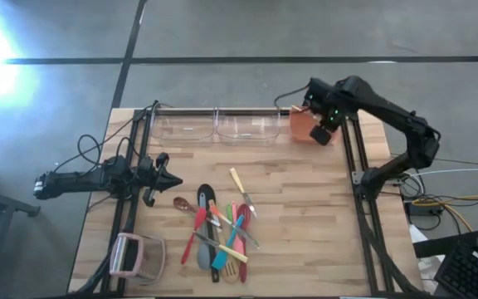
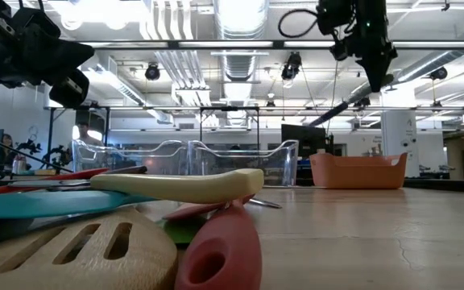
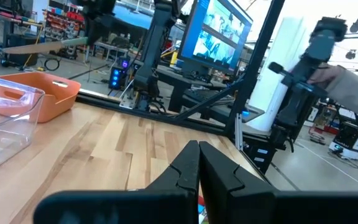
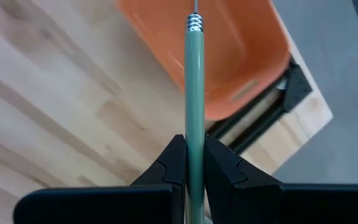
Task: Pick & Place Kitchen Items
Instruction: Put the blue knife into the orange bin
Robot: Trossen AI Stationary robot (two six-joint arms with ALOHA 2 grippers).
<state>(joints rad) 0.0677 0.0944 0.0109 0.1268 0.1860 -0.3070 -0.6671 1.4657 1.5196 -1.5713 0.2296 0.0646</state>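
A: Right gripper [image 4: 193, 163], what's it doing?

B: Clamped on a green-handled utensil [image 4: 194, 93]. Both fingers pinch the slim handle, which runs straight out ahead of the fingertips. The gripper hangs over the orange bin [image 1: 303, 126] at the table's far right corner.

A: What does the utensil look like?

B: Pale green round stick with a small metal coil at the handle's far end. The working end sticks out past the coil, but I see too little of it to tell what kind it is. It looks smooth, probably slippery.

A: Risks?

B: My guess: the grip is on a thin round handle, so it could swivel or slide between the pads. In the wrist view the tip sits over the bin's orange floor, but bare table shows on one side of the fingers and the bin's rim and the frame rail on the other. If the handle is let go while slanted, one end may catch the rim and tip out onto the wood or off the table edge.

A: Left gripper [image 1: 167, 176]?

B: Fingers pressed together, holding nothing, parked at the left side. The utensil pile [image 1: 218, 228] lies just ahead of it and slightly to one side.

A: The pile?

B: Red, teal, black, wood and cream handles, crossed over each other. Tangled, so picking one may drag its neighbours.

A: Anything else?

B: Two clear bins [image 1: 214, 124] sit beside the orange one, and a pinkish boxy handled thing [image 1: 135, 256] is near the front left.
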